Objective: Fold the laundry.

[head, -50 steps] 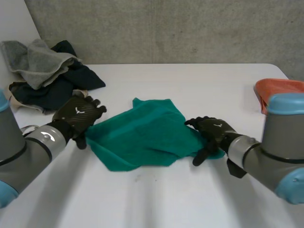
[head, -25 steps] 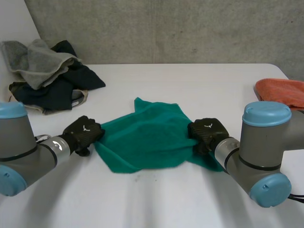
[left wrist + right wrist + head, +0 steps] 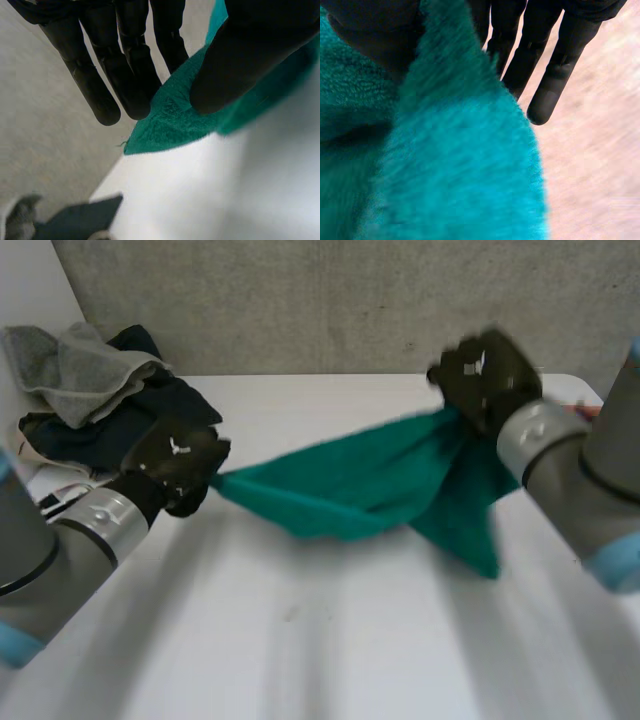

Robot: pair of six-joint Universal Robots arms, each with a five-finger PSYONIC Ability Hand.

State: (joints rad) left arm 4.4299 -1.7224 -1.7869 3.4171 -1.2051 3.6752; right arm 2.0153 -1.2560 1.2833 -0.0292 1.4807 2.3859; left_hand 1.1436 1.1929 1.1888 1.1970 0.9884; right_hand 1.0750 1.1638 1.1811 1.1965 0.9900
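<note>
ok so from my end: i've got the green towel (image 3: 340,490) strung between both hands, off the white table (image 3: 300,640) and sagging a bit in the middle. the left hand (image 3: 178,462) is lower, but well off the table, clamped on one corner. in the left wrist view the thumb (image 3: 250,50) presses the cloth against the fingers (image 3: 132,75), and the tip of the corner pokes out just past them. the right hand (image 3: 487,375) is higher and further back, pinching the opposite end between its thumb and fingers. a loose flap hangs down from it toward the table, can't tell if the tip touches. the pile of grey and dark laundry (image 3: 90,380) sits at the far left corner of the table, well apart from the towel.
</note>
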